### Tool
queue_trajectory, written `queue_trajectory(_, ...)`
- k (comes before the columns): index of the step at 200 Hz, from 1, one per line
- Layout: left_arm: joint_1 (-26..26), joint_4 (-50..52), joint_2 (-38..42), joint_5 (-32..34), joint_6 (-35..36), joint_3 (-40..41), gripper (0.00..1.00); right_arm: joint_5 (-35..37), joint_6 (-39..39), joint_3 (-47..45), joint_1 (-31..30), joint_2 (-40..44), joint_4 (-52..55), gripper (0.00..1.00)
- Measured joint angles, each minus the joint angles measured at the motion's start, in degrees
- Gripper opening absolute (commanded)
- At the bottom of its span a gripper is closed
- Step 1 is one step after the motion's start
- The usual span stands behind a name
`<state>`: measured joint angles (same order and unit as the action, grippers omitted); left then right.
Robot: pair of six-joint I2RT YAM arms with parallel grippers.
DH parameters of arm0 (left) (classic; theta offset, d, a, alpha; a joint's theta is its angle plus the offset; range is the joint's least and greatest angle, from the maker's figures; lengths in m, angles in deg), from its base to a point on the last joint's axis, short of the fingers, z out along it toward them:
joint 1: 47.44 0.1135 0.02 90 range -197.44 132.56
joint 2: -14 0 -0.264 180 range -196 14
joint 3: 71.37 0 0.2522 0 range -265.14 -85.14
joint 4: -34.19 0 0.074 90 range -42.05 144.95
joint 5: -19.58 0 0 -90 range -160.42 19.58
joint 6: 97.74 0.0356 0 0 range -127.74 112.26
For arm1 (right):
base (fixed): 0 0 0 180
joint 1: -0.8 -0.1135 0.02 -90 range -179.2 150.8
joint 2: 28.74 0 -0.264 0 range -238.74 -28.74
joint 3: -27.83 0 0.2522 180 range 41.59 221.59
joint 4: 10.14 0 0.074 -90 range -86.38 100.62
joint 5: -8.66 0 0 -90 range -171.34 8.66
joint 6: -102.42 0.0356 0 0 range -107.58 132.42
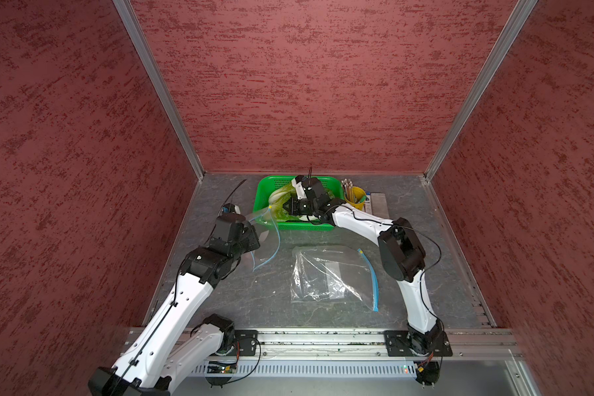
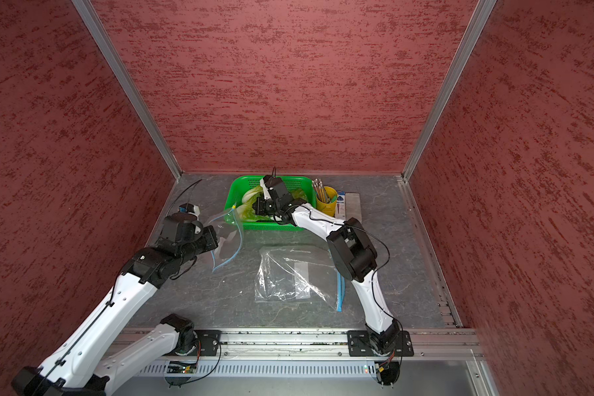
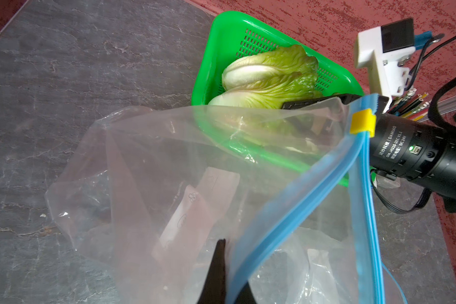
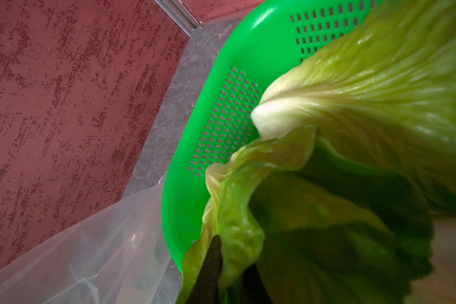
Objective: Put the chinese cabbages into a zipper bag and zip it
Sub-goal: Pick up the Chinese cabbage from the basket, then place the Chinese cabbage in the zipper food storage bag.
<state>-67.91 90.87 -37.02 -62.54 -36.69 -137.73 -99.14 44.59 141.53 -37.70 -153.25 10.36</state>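
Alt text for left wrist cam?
The left gripper pinches the open mouth of a clear zipper bag with a blue zip track and yellow slider. Beyond it, pale chinese cabbages lie in a green basket, with the right arm reaching in.

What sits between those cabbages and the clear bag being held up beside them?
Only the side wall of the green basket; the cabbages lie inside and the zipper bag hangs open just outside.

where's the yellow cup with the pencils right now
In both top views the yellow cup stands at the back of the table, just right of the green basket, between it and a flat grey box.
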Motion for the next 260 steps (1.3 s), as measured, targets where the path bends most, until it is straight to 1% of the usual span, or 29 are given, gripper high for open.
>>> queue_trajectory(37, 0.1, 2.4, 0.6, 0.2, 1.2, -1.6, 0.0, 0.0, 0.1, -3.5, 0.3, 5.0, -2.1, 0.11)
queue_trajectory(69, 0.4, 3.4, 1.3, -0.1, 1.9, -1.6, 0.0, 0.3, 0.4, -9.6, 1.7, 13.9, -5.1, 0.11)
queue_trajectory(103, 0.5, 3.3, 1.1, -1.8, 3.0, -1.6, 0.0, 1.3, 0.4, -15.5, 3.8, 23.3, -7.7, 0.11)
queue_trajectory(158, 0.4, 1.6, -0.4, -5.4, 3.7, -1.6, 0.0, 1.3, -1.1, -24.7, 6.4, 35.7, -7.0, 0.11)
queue_trajectory(220, -0.8, -1.3, -4.3, -8.3, 4.4, -1.4, 0.0, 1.5, -5.7, -26.0, 6.4, 46.4, -0.6, 0.09)
queue_trajectory(260, -1.8, -3.4, -6.8, -9.3, 4.4, -1.4, 0.0, 0.9, -9.6, -25.6, 6.3, 48.5, 3.8, 0.08)
